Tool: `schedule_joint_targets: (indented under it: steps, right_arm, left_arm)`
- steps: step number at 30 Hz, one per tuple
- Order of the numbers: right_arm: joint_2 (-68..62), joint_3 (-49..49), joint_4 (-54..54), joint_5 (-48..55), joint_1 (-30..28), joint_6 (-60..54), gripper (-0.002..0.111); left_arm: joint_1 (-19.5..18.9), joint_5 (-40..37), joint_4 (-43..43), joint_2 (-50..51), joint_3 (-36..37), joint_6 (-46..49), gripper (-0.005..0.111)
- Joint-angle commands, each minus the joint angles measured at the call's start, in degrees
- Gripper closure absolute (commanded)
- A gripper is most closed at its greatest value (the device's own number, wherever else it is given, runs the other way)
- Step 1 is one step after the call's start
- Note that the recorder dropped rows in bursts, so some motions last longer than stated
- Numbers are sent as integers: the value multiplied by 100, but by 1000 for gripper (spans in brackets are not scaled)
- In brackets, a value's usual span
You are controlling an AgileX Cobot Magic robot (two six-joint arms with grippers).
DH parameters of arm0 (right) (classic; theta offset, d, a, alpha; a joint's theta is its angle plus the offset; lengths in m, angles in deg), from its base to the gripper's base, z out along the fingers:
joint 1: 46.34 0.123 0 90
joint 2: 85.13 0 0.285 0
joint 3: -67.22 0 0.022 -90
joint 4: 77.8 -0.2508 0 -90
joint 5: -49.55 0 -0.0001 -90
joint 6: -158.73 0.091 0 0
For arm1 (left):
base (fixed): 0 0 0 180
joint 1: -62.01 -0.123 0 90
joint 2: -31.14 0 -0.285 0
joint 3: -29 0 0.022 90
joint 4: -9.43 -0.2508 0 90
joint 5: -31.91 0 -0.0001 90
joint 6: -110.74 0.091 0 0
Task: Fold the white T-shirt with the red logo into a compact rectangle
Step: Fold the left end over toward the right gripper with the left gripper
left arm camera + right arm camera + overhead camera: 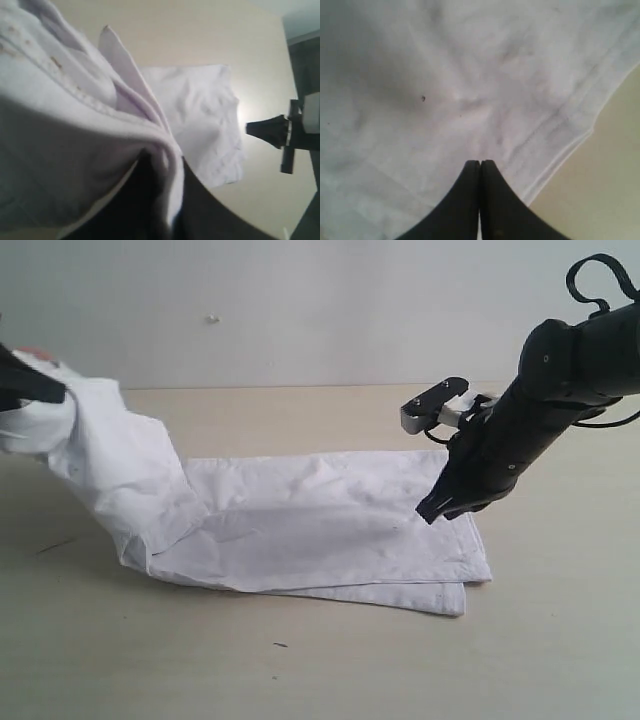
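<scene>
Well, our white T-shirt (300,525) is soft and floppy, so we grab edges; left pincer (166,167) pinches one, right pincer (480,166) is pressed together.

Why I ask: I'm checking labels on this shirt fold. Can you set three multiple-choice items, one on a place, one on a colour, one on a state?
1. The right gripper is over: A the flat part of the white T-shirt; B the back wall; C the shirt's raised end.
2. The table is: A blue; B pale tan; C black.
3. The shirt's left end is: A lying flat; B rolled up; C lifted by the left gripper.
Key: A, its shut tips hang above flat cloth near the hem; B, tan surface surrounds the shirt; C, the cloth rises off the table into that gripper's pinch.
</scene>
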Motion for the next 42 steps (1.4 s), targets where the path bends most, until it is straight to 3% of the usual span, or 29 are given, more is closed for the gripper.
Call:
schedule_joint_targets:
  steps: [1,3,4,8,16,18,20,23,24,25,29,32,36,42]
  right_arm:
    - [41,1,-28,-123,-18,284,108]
    - [143,1,18,-221,-18,458,108]
    - [274,1,301,-313,-18,765,108]
    - [593,1,1194,-475,-18,1800,108]
    - [657,1,1206,-487,-18,1943,108]
    - [657,1,1206,-487,-18,1943,108]
    - [657,1,1206,-487,-18,1943,108]
    - [657,1,1220,-476,-18,1943,108]
    - [661,1,1381,-488,-18,2077,108]
    - [677,1,1489,-488,-18,2216,108]
    - [904,1,1744,-643,-18,2561,108]
    - [985,1,1744,-599,-18,2561,108]
    - [985,1,1744,-562,-18,2547,108]
    - [985,1,1524,-592,-18,2547,108]
  left_arm:
    - [1091,-54,549,-130,-48,-99,107]
    - [1742,-54,602,-130,-70,-127,107]
    - [2183,396,683,-130,-70,-127,107]
    - [3272,1825,810,59,-70,-127,107]
    - [4545,2181,1164,1460,-979,-150,107]
    - [4618,2170,1237,1567,-1107,-150,105]
    - [4702,2098,1368,1672,-1237,-150,95]
    - [4733,1883,1491,1718,-1371,-89,34]
    - [4733,1840,1491,1718,-1371,-88,9]
    - [4733,1821,1464,1718,-1371,-88,2]
    - [4694,1735,1430,1718,-1423,52,3]
    - [4527,1252,991,1705,-1516,80,3]
    - [4334,647,-174,1705,-1529,-225,3]
    - [4265,724,-2075,1705,-1529,-1278,7]
